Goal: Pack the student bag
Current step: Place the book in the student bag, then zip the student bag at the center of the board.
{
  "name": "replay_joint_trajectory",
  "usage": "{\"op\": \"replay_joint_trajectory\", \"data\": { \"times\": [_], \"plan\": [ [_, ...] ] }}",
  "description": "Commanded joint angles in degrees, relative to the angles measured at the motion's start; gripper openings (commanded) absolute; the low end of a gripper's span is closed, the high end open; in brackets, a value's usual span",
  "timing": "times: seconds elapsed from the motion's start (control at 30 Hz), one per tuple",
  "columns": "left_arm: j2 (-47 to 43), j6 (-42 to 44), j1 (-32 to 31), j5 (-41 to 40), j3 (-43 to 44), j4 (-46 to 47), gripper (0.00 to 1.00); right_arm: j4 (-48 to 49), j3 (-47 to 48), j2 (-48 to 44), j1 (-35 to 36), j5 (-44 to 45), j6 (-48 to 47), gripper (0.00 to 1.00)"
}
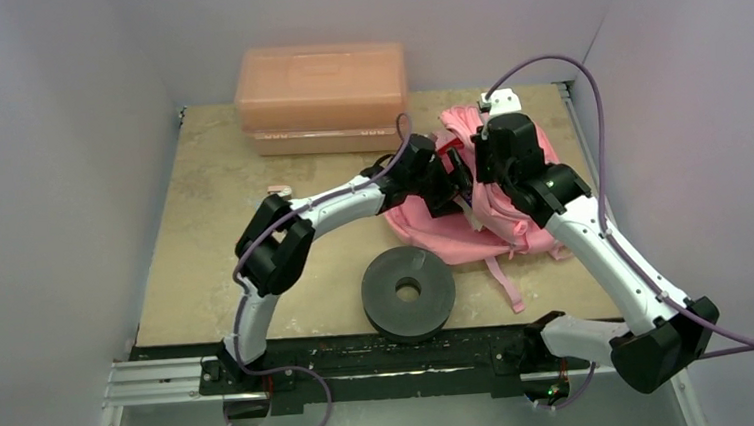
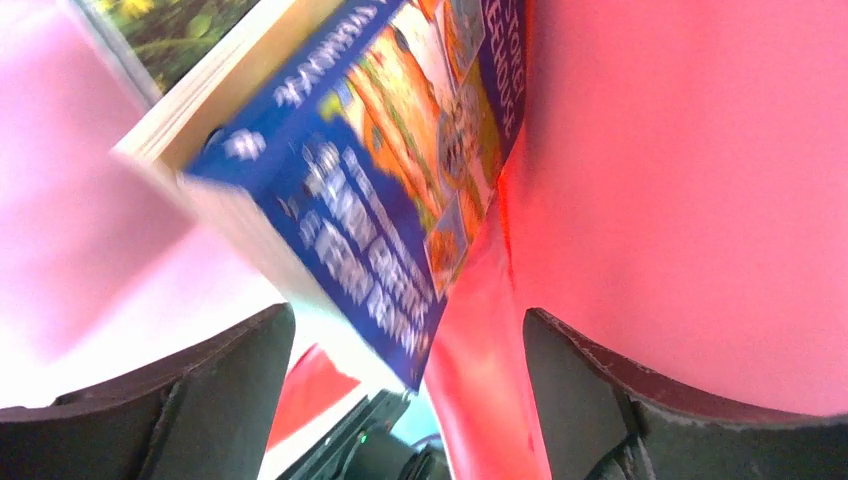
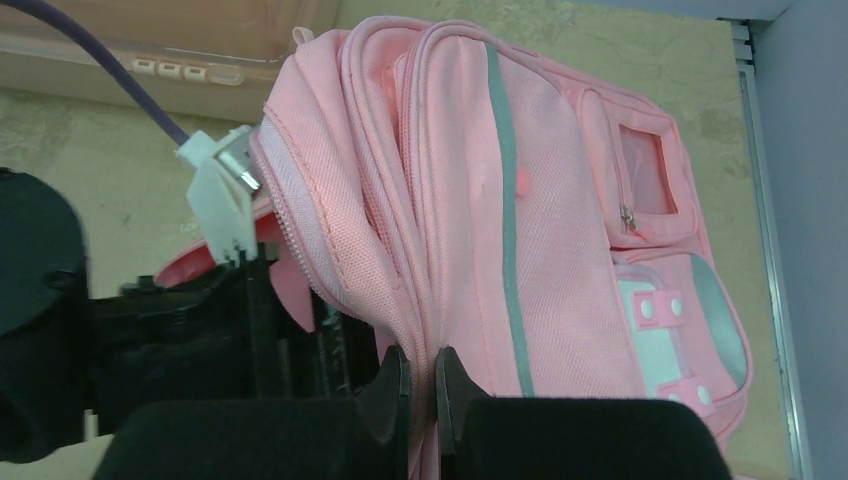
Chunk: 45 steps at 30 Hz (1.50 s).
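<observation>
Wide-spread, the left jaws grip nothing; a blurred blue book point(image 2: 380, 190) lies tilted just past them, a second book point(image 2: 170, 30) behind it, both beside pink fabric of the bag point(image 1: 435, 234). That bag sits on the counter point(image 1: 216, 254), right of centre, near the box point(image 1: 321, 87) and behind a black ring point(image 1: 409, 291). On its right, the right jaws are closed, pinching a fabric fold at its opening.
</observation>
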Motion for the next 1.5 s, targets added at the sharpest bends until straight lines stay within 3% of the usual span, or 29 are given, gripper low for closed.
{"op": "replay_joint_trajectory", "data": {
  "times": [0.0, 0.2, 0.37, 0.57, 0.63, 0.7, 0.8, 0.9, 1.07, 1.2, 1.33, 1.47],
  "plan": [
    [-13.5, 13.1, 3.7, 3.7, -3.1, -6.1, 0.84, 7.7, 2.0, -0.6, 0.3, 0.7, 2.2, 0.0],
    [-23.9, 22.5, 7.0, 9.7, -13.1, -3.8, 0.81, 4.7, 4.2, 1.8, 0.4, -2.4, 5.4, 0.0],
    [-22.8, 14.7, 5.7, 19.5, -17.9, 19.2, 0.82, 3.1, 3.7, 2.1, 0.3, -6.2, 8.8, 0.03],
    [-16.8, 19.2, -0.7, 15.2, -13.2, 15.5, 0.69, 1.1, 5.6, 2.3, 0.3, -12.3, 12.0, 0.1],
    [-15.7, 17.7, -0.8, 13.8, -13.7, 15.9, 0.53, -0.9, 7.1, 3.0, 0.4, -12.0, 13.2, 0.18],
    [-15.4, 17.2, 0.4, 12.4, -14.6, 15.4, 0.41, -4.6, 9.1, 3.4, 0.3, -7.1, 13.8, 0.34],
    [-15.4, 17.5, 2.2, 12.1, -15.5, 14.5, 0.37, -13.2, 12.6, 3.2, 0.4, 8.6, 14.6, 0.62],
    [-14.2, 16.7, 3.3, 13.8, -15.3, 13.3, 0.4, -18.1, 13.8, 1.1, -0.1, 16.0, 14.2, 0.77],
    [-12.6, 14.6, 3.7, 15.3, -15.3, 12.9, 0.64, -22.0, 11.0, -3.3, -0.3, 13.5, 16.4, 0.81],
    [-11.9, 13.5, 3.9, 16.0, -15.9, 13.3, 0.73, -18.1, 5.5, -7.1, -0.3, 1.3, 15.1, 0.82],
    [-12.1, 12.8, 5.1, 16.7, -16.3, 13.2, 0.74, -17.1, 3.3, -8.6, -0.3, -12.8, 8.1, 0.79],
    [-13.0, 10.2, 8.0, 17.7, -20.0, 17.1, 0.74, -17.7, 2.2, -11.1, -0.3, -15.5, 7.5, 0.8]
  ]
}}
